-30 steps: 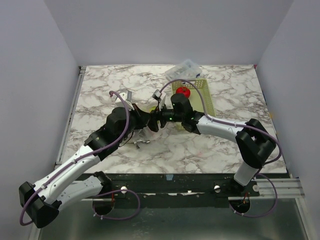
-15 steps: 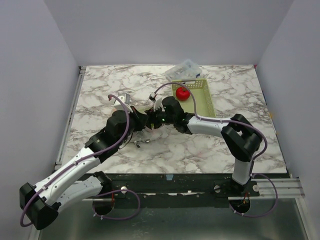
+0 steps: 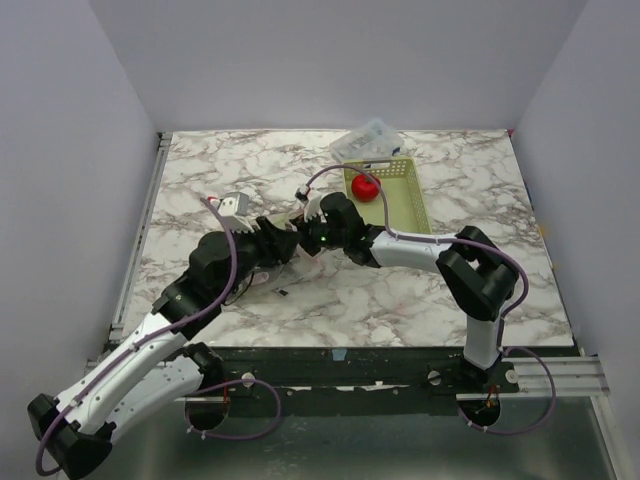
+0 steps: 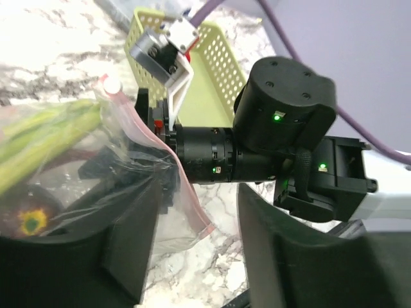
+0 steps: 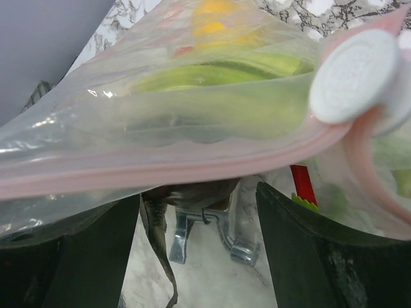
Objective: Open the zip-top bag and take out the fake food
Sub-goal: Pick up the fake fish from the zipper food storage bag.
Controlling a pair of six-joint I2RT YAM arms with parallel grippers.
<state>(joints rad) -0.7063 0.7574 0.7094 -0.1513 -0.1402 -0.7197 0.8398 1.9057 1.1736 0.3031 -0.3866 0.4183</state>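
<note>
While left hand (image 4: 196, 212) and right hand (image 5: 196, 205) gape open, the zip-top bag (image 5: 83, 138) stretches crosswise, leek (image 5: 212, 80) lying along its length.

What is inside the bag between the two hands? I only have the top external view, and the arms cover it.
Observer: The right wrist view shows a pale green leek lying inside the zip-top bag, along its pink strip.
Operator: Anything else in there?
Observer: The left wrist view shows a dark purple beet beside the leek.
Operator: Is the zip's slider visible?
Observer: Yes, a white round slider sits at the strip's end, near the open right hand.
</note>
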